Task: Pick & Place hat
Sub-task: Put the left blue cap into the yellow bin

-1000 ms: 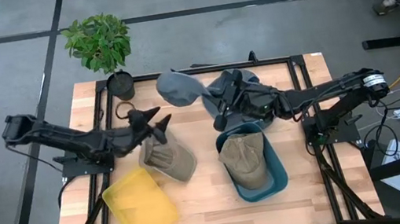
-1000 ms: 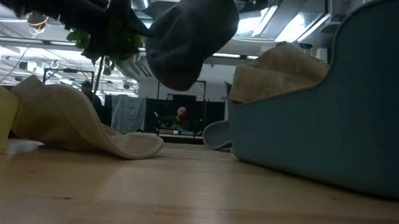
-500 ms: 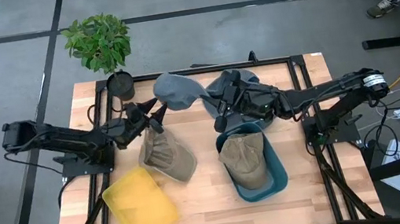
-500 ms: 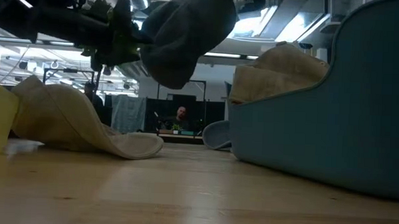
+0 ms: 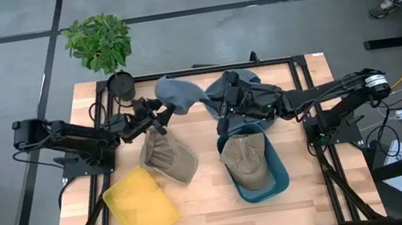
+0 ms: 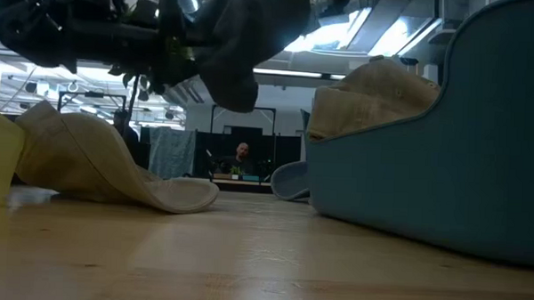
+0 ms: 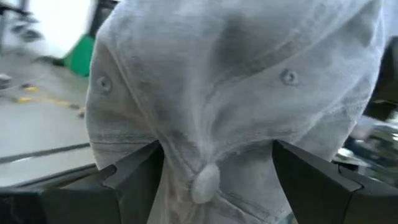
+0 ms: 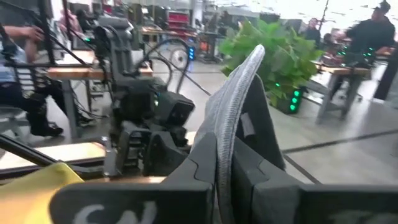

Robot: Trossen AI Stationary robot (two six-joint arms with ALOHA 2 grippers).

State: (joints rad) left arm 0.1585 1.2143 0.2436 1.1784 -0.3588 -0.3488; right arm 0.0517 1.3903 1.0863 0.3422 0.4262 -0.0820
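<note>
A grey hat [image 5: 179,92] hangs in the air over the table's far middle. My right gripper [image 5: 221,113] is shut on it. My left gripper [image 5: 165,115] is open and level at the hat's crown. In the left wrist view its fingers [image 7: 134,180] stand on either side of the top button [image 7: 205,182]; I cannot tell whether they touch the cloth. A beige hat [image 5: 166,156] lies brim-down on the wood below the left gripper. A second beige hat [image 5: 245,162] sits in the teal bin [image 5: 278,173]. My right gripper pinches the grey hat's stitched brim edge [image 8: 229,146] between its two shut fingers. The fingers come level from the table's right. The brim stands on edge between them and the crown reaches out toward the left arm, lifted clear of the table.
A yellow bin [image 5: 142,209] lies at the near left. A potted plant [image 5: 100,44] stands at the far left corner. More grey cloth [image 5: 230,86] lies under the right arm at the far edge. People sit in the room beyond.
My left gripper has swung from over the beige hat toward the table's far edge and the grey hat, tipping up to level, and now flanks the crown. It stays open. The grey hat has tipped slightly in the right gripper's hold.
</note>
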